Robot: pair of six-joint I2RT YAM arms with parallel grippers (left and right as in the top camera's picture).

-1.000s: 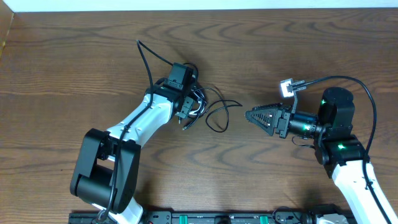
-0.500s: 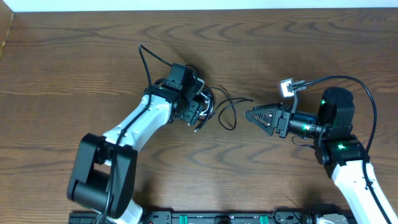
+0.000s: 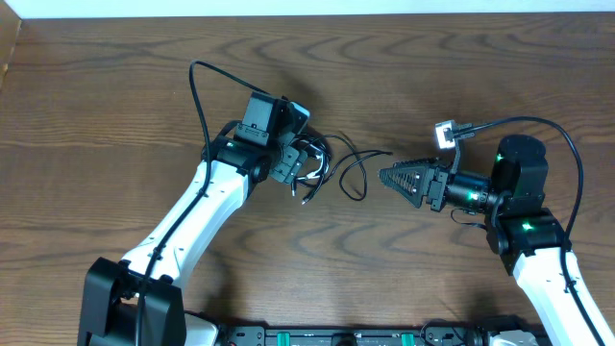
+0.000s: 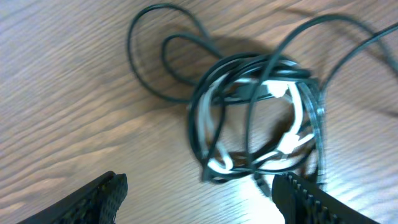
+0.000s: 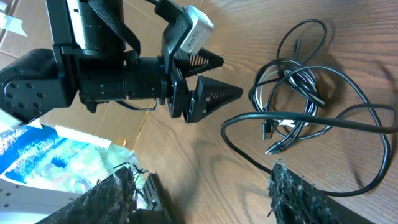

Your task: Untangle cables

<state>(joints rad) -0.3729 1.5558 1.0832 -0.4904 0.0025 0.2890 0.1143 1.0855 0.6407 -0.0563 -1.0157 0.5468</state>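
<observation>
The cables [image 3: 315,163] lie as one tangle of thin black and white cords on the wooden table [image 3: 115,96], with black loops trailing right toward my right gripper. My left gripper [image 3: 296,171] hovers at the tangle's left side. In the left wrist view the cables [image 4: 261,87] sit just ahead of the left gripper [image 4: 199,202], whose jaws are open with only bare wood between them. My right gripper [image 3: 384,178] points left at the loops. The right gripper [image 5: 208,193] is open and empty. The cables [image 5: 292,81] and the left gripper [image 5: 231,77] lie beyond it.
The left arm's thick black cable [image 3: 197,96] arcs over the table behind its wrist. A similar cable [image 3: 567,144] loops over the right arm. A black rail [image 3: 336,336] runs along the front edge. Cardboard and blue-white packaging [image 5: 56,155] lie past the table's edge.
My left arm has swung and its gripper has opened wider, drawing back from the tangle. The cable loops have shifted a little to the right. My right arm has stayed in place.
</observation>
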